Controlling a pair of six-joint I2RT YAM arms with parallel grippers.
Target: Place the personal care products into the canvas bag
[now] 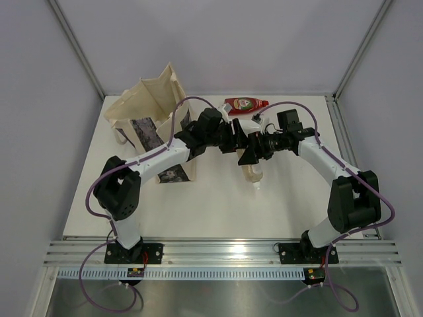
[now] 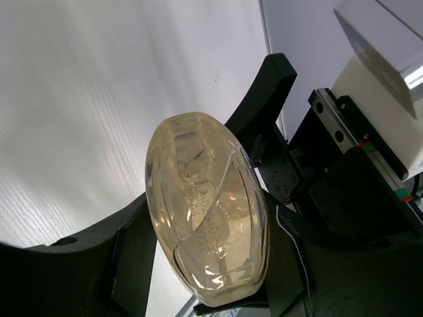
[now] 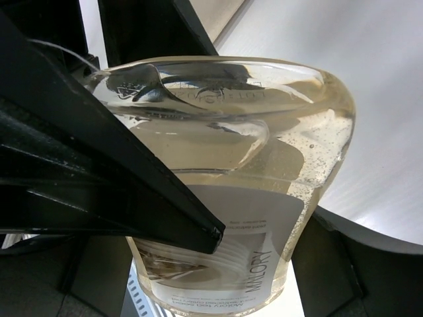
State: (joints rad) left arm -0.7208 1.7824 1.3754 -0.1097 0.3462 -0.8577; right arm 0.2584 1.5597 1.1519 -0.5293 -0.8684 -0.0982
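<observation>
A clear amber bottle (image 2: 205, 205) is held between my two grippers above the middle of the table; its label side shows in the right wrist view (image 3: 231, 218). My left gripper (image 1: 234, 140) has its fingers closed round the bottle's base (image 2: 211, 264). My right gripper (image 1: 247, 149) grips the bottle's body from the other side (image 3: 211, 277). The canvas bag (image 1: 151, 112) stands open at the back left, to the left of both grippers. A red bottle (image 1: 244, 104) lies at the back. The held bottle (image 1: 253, 173) hangs under the grippers.
A white bottle (image 1: 260, 123) lies partly hidden behind the right gripper. The table (image 1: 218, 211) has metal frame posts at its back corners and a rail along its right edge.
</observation>
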